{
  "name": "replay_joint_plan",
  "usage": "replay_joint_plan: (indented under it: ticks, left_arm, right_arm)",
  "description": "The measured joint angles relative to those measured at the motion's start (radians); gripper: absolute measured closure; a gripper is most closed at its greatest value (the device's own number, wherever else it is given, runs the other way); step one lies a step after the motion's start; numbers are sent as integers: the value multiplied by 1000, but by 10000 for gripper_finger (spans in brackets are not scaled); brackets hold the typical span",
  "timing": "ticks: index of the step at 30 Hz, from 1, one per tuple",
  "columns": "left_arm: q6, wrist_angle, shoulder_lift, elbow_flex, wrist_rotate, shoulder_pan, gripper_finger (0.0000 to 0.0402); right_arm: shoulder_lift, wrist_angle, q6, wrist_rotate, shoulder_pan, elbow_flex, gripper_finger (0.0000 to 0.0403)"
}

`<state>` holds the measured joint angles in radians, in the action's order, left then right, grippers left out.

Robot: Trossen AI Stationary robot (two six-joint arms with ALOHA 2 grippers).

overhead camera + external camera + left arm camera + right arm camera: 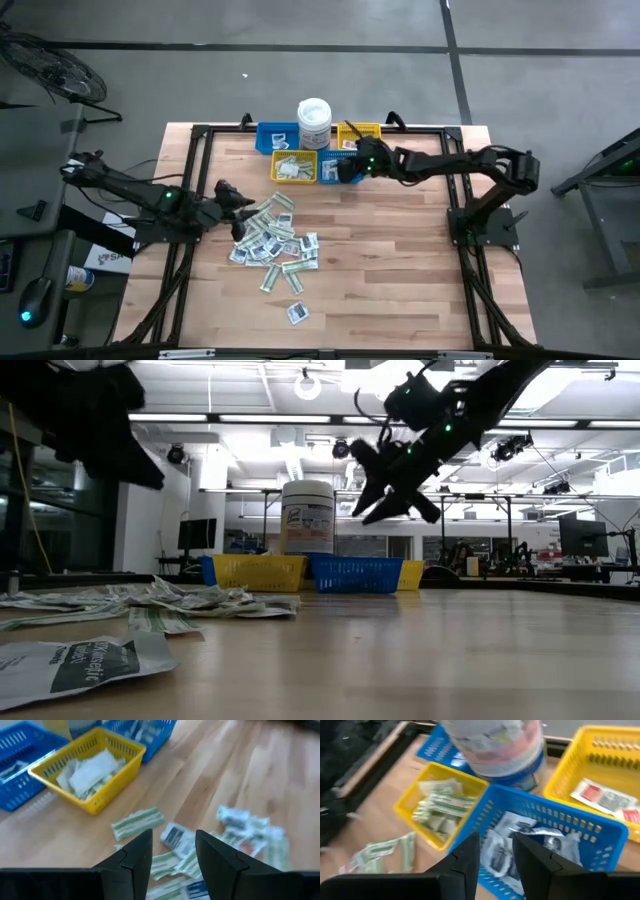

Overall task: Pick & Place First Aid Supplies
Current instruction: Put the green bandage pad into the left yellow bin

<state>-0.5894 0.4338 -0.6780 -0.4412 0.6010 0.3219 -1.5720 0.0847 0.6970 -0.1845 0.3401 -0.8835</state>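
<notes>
Packets sorted by kind as right arm unloads over blue bin

First aid supplies (270, 240) lie mostly in a loose heap on the near-left part of the wooden table (400, 260), white squares mixed with pale green-and-white strips, and one stray packet (297, 313) sits apart, nearer the front edge. At the far edge a row of small bins flanks a white lidded tub (314, 123). The yellow bin (294, 166) already holds green-striped strips, and the blue bin (555, 845) beside it on the right holds white packets with dark print, which suggests each kind is meant to have its own container. A second yellow bin (600, 790) farther right carries packets with red marks.

The right gripper (348, 172) hangs just above the blue bin, its fingers (470, 860) parted with nothing between them; the wrist view looks down at a slant onto the white packets below, so it appears a packet has just been let go there. The left gripper (235, 205) hovers over the far-left edge of the heap, fingers (137, 855) spread and empty, seemingly lined up on the strips beneath for the next pick. With dozens of packets on the table, the job looks far from finished.
</notes>
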Motion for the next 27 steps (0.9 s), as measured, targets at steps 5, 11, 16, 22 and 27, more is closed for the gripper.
replay_joint_plan:
  ticks: [5, 11, 16, 22, 27]
  left_arm:
    - [92, -12, -98, 0, -123, -129, 252]
    - [81, -24, -174, 0, -265, -324, 252]
    - [34, -37, -253, 0, -461, -497, 252]
    - [-12, -158, -355, 0, -588, -616, 252]
    - [131, -240, -429, -1, -596, -616, 252]
  right_arm:
    - [63, -43, -25, 56, -1, 0, 293]
    - [140, -102, -31, 75, -1, 0, 293]
    - [188, -110, -71, 88, -3, 0, 293]
    - [223, -111, -127, 96, -3, 0, 293]
    - [226, -114, -178, 140, -2, 0, 293]
